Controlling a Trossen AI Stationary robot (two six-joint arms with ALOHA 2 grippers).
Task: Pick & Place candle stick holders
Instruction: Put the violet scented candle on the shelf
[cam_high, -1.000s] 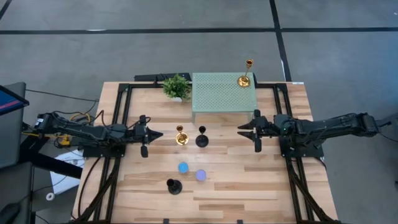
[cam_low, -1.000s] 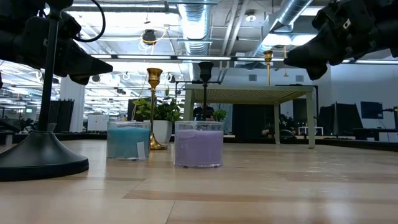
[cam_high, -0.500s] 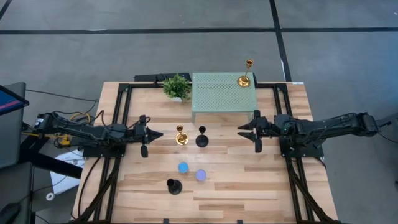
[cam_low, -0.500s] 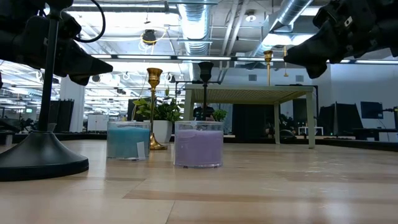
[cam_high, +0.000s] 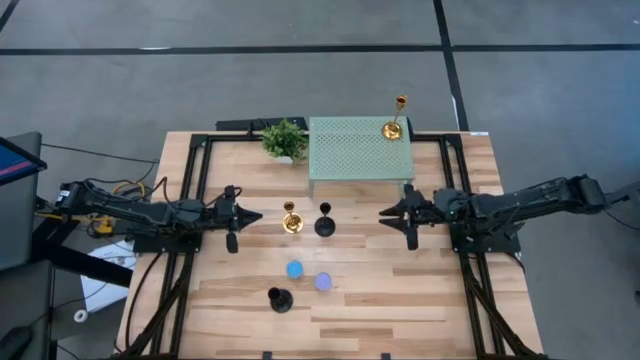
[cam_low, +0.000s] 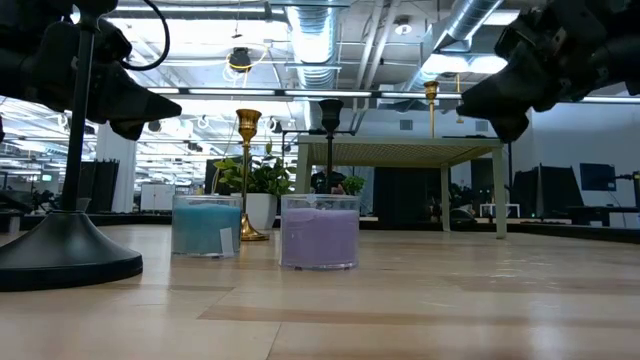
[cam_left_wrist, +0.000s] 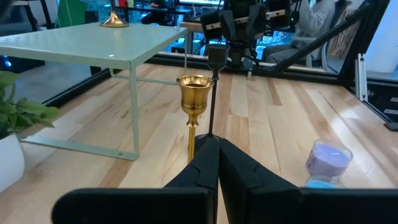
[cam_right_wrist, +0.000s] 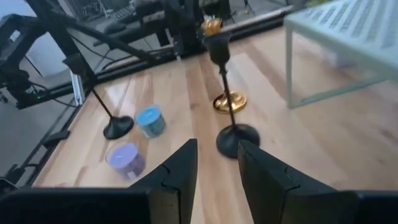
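Left gripper (cam_high: 255, 215): hovers over the wooden table (cam_high: 440, 300) on its left side, fingers pressed together into a point, holding nothing, aimed toward the table's middle.

Green leafy plant (cam_high: 285, 139): stands at the far edge of the table, just beside the left end of the green shelf.

Gold candle stick holder on the table (cam_high: 291, 220): upright, near the tip of the left gripper but apart from it; in the left wrist view its cup (cam_left_wrist: 194, 86) rises straight ahead of the closed fingers.

Black candle stick holder, centre (cam_high: 324, 223): upright, just beside the gold one on its right, in front of the shelf.

Black candle stick holder, near edge (cam_high: 279, 298): upright, alone toward the front of the table, to the left of the two low holders; it fills the left foreground of the low view (cam_low: 68, 250).

Blue holder (cam_high: 294, 268): low and round, standing between the centre pair and the front edge.

Purple holder (cam_high: 323, 282): low and round, just beside the blue one on its right and slightly nearer the front.

Green shelf (cam_high: 345, 160): perforated top on thin legs, at the far middle of the table.

Gold candle stick holder on the shelf (cam_high: 394, 124): upright at the shelf's far right corner.

Right gripper (cam_high: 383, 211): hovers above the table right of centre, fingers spread and empty, pointed at the centre black holder, well apart from it.
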